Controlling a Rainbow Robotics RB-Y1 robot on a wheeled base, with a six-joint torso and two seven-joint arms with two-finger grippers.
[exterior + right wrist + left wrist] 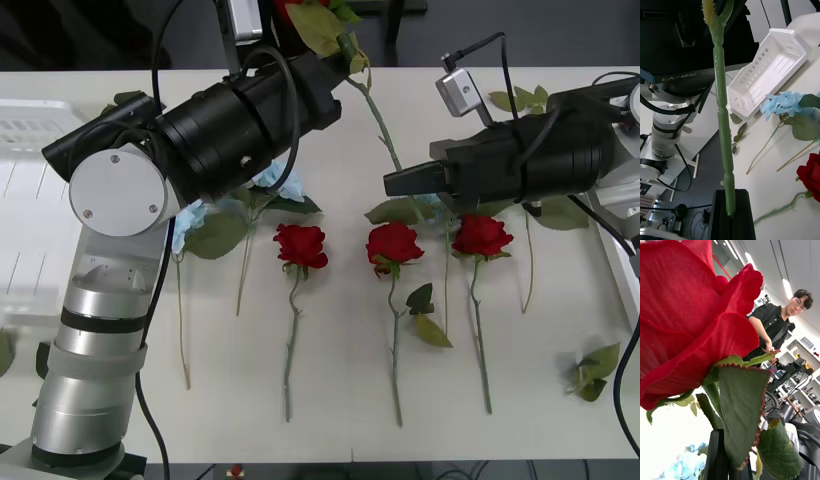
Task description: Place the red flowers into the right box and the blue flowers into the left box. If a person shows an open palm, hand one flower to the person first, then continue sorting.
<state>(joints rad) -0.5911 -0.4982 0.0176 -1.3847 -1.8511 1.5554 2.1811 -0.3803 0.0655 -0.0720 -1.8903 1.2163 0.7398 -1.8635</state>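
Two tools share one red rose (696, 315): your left tool (728, 457) clamps below the bloom (leaves crowd it), your right tool (732, 213) clamps its stem (723, 123).

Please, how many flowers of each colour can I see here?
Red roses: 4, three lying loose, one shared by the left gripper at the bloom and the right gripper on the stem.
Blue flowers: 3 heads seen; the arms may hide more.
Total: 7 seen.
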